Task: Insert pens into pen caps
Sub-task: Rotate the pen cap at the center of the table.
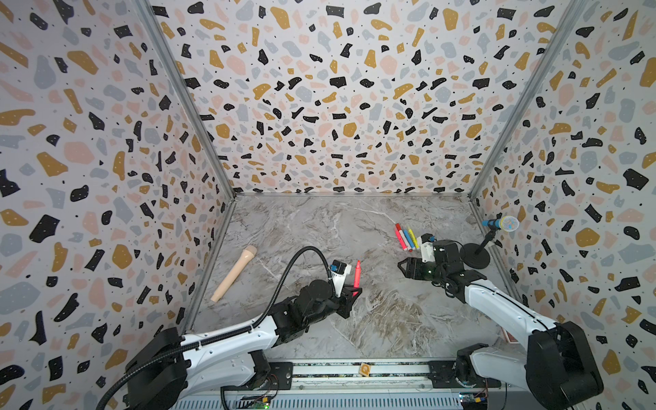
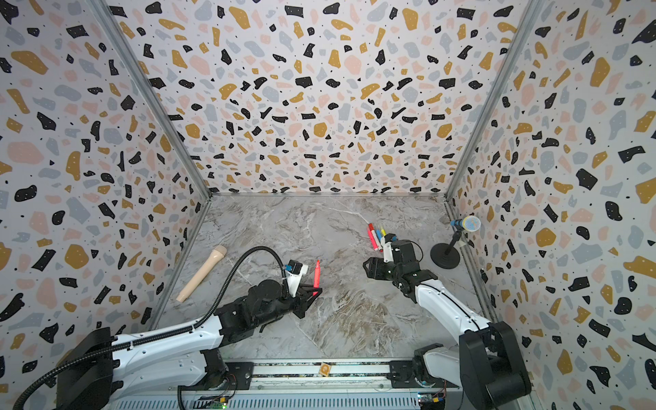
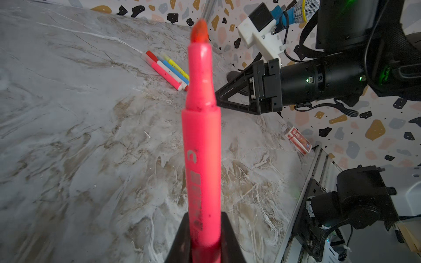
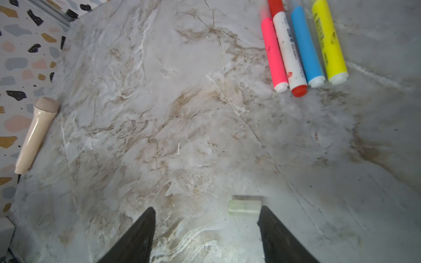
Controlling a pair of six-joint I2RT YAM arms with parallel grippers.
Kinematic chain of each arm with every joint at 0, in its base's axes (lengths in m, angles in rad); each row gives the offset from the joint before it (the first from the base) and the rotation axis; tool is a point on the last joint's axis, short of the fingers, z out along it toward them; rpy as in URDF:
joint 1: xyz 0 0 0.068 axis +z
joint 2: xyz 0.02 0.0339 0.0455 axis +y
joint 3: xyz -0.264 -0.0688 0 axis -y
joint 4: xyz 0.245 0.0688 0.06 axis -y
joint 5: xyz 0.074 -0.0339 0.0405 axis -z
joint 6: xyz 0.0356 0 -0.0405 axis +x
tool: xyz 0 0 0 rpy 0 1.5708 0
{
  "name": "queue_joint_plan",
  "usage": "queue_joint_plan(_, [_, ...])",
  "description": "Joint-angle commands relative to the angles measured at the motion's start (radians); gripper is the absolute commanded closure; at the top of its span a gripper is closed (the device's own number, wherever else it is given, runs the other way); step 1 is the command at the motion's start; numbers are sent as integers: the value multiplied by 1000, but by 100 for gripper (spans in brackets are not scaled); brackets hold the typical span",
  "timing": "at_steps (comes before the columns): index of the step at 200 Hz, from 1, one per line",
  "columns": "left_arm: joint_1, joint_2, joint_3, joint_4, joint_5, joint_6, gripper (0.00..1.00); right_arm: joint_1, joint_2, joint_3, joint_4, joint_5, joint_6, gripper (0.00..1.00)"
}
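My left gripper point(image 1: 353, 291) point(image 2: 314, 292) point(image 3: 205, 218) is shut on the lower barrel of an uncapped neon pink pen point(image 1: 356, 274) point(image 3: 201, 148), held upright with its tip up. My right gripper point(image 1: 401, 270) point(image 2: 365, 268) point(image 4: 206, 210) is open, low over the marble and facing the held pen. A small translucent pen cap point(image 4: 245, 207) lies inside the jaws against one finger point(image 4: 273, 230); no finger is closed on it. Capped pens lie in a row at the back right point(image 1: 406, 238) point(image 2: 375, 236): pink point(image 4: 273, 52), white with red ends point(image 4: 289, 52), blue point(image 4: 306, 45), yellow point(image 4: 328, 38).
A beige microphone-shaped stick point(image 1: 234, 273) lies by the left wall. A blue microphone point(image 1: 500, 223) on a black round stand point(image 1: 475, 259) is at the right wall behind my right arm. A red card box point(image 3: 298, 140) lies near the front right corner. An orange-tan tag point(image 1: 364, 369) sits on the front rail.
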State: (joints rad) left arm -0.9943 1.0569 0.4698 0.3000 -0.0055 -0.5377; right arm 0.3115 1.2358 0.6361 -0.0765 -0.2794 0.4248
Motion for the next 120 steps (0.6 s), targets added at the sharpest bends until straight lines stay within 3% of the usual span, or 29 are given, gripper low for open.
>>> queue_joint_plan(1, [-3, -8, -13, 31, 4, 13, 100, -12, 47, 29, 2, 14, -43, 28])
queue_joint_plan(47, [-3, -18, -32, 44, 6, 5, 100, -28, 235, 81, 6, -12, -95, 32])
queue_joint_plan(120, [-3, -35, -41, 41, -5, 8, 100, -28, 267, 31, 81, -85, -88, 34])
